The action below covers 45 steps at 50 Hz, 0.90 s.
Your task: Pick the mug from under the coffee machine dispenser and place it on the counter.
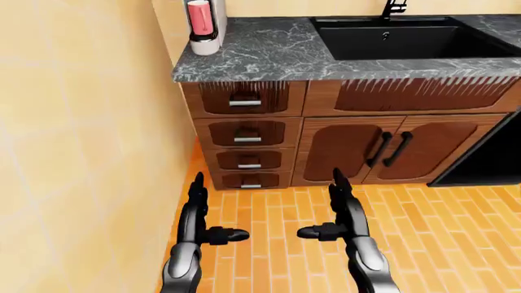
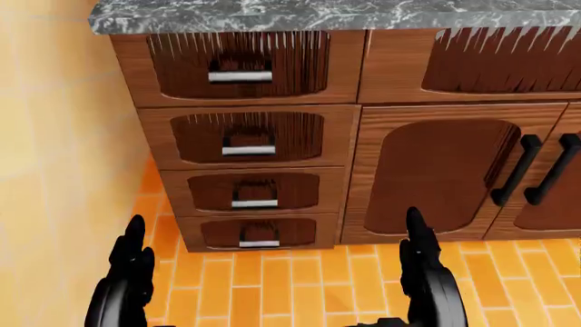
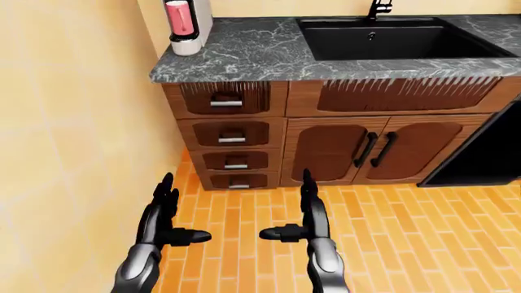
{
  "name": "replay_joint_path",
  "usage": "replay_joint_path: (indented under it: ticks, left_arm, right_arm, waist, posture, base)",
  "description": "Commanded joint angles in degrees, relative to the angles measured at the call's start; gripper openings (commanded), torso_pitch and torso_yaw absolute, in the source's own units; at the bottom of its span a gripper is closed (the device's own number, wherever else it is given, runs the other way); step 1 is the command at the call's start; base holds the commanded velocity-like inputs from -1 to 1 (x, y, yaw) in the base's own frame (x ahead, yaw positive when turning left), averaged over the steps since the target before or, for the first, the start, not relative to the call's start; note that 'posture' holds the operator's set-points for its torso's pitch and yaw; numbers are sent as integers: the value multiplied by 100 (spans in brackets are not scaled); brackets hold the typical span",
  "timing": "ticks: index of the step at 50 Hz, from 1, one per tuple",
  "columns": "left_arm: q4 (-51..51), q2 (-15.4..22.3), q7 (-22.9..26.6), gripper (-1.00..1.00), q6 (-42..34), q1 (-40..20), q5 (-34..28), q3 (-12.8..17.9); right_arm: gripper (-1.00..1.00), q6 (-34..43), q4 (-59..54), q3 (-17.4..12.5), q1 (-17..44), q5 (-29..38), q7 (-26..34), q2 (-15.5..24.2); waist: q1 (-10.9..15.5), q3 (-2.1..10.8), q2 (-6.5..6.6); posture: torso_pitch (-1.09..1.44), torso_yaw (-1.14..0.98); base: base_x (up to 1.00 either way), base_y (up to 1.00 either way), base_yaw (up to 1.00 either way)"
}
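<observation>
Up in the upper left of the left-eye view, the mug [image 1: 204,46] sits small and pink under the coffee machine [image 1: 203,18], on the grey counter [image 1: 269,52] beside the black sink [image 1: 407,39]. Low in the frame, the left hand [image 1: 198,223] and right hand [image 1: 342,220] hang over the brick floor [image 1: 269,244], both empty, fingers spread, thumbs pointing at each other, well apart from the mug. It looks light, rigid and smooth, likely slippery; I'd grip around its body.
</observation>
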<state>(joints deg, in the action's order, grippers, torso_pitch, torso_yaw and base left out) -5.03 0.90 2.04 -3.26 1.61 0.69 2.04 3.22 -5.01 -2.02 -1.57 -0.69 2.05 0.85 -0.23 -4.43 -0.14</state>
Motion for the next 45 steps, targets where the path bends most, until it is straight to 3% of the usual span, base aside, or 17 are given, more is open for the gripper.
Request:
replay_joint_path:
  ticks: [1,3,5,7,13,23,32,45]
  left_arm:
    - [689,43,-60,100,159,-231,-64,3]
    - [805,52,-42,100,61,-264,-87,3]
    - [949,66,-13,100,-56,-295,-88,20]
    - [1003,80,-23,100,-145,-368,-76,74]
    - [1267,151,-6,100,-331,-461,-125,168]
    - [1602,263,22,100,-713,-712,-23,364]
    - [2012,399,-27,100,-1165,-988,99,563]
    - [2365,937,-189,100,-1890,-1848,384,1046]
  right_arm:
    - [100,-213,735,10,194,-16,107,78]
    - [100,-91,808,-66,294,-37,122,97]
    - [100,6,908,-106,352,-49,139,115]
    - [100,70,1006,-99,382,-14,156,124]
    - [100,251,1355,-187,509,154,227,206]
    - [100,574,1580,-425,894,85,244,367]
    - [100,987,1845,-684,1381,0,248,628]
    - [100,1559,2017,-1168,2211,-284,172,1250]
  waist:
    - [-12,5,-45]
    - [38,363,-8]
    - [26,116,-43]
    - [35,388,-49]
    - [43,475,-32]
    - [45,536,-21]
    - [40,514,-22]
    - [46,446,-19]
  posture:
    - [0,0]
    - [0,0]
    - [0,0]
    - [0,0]
    - [0,0]
    - [0,0]
    - [0,0]
    - [0,0]
  base:
    - [0,0,0]
    - [0,0,0]
    - [0,0,0]
    - [0,0,0]
    - [0,0,0]
    - [0,0,0]
    - [0,0,0]
    - [0,0,0]
